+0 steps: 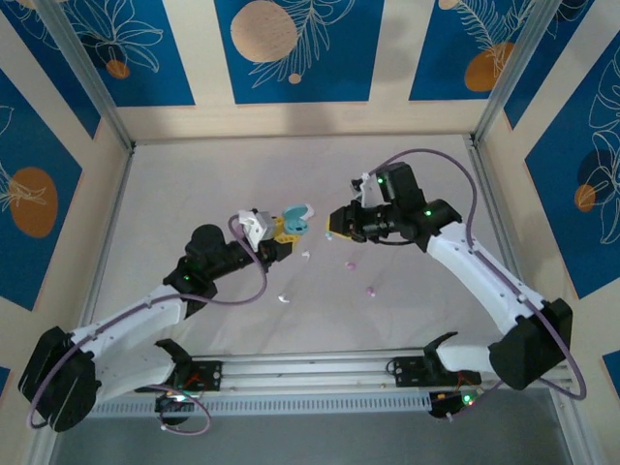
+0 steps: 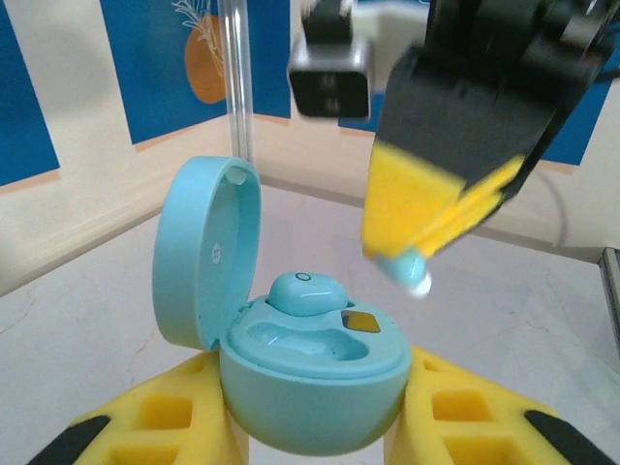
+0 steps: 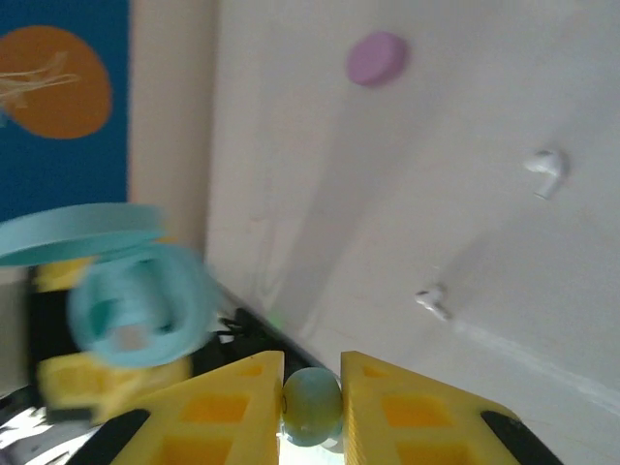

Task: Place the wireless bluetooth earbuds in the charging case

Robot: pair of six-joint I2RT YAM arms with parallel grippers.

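one case (image 2: 310,412), two teal buds (image 2: 305,291) (image 2: 407,271), two white buds (image 3: 545,172) (image 3: 433,301), two pink buds (image 1: 351,264) (image 1: 371,290)

Robot test cell, lab-type. Enclosed white table (image 1: 174,184); aluminium frame posts (image 1: 85,73) at 10 and 2 o'clock; blue leaf-print wall panels (image 1: 295,48) around; arm-mounting rail (image 1: 310,369) at 6 o'clock.

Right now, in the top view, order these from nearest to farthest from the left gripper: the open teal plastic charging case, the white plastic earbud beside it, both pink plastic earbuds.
1. Open teal plastic charging case, held in the left gripper.
2. White plastic earbud, just below it.
3. Pink plastic earbud, farther right.
4. Second pink earbud, farthest right, lower in view.
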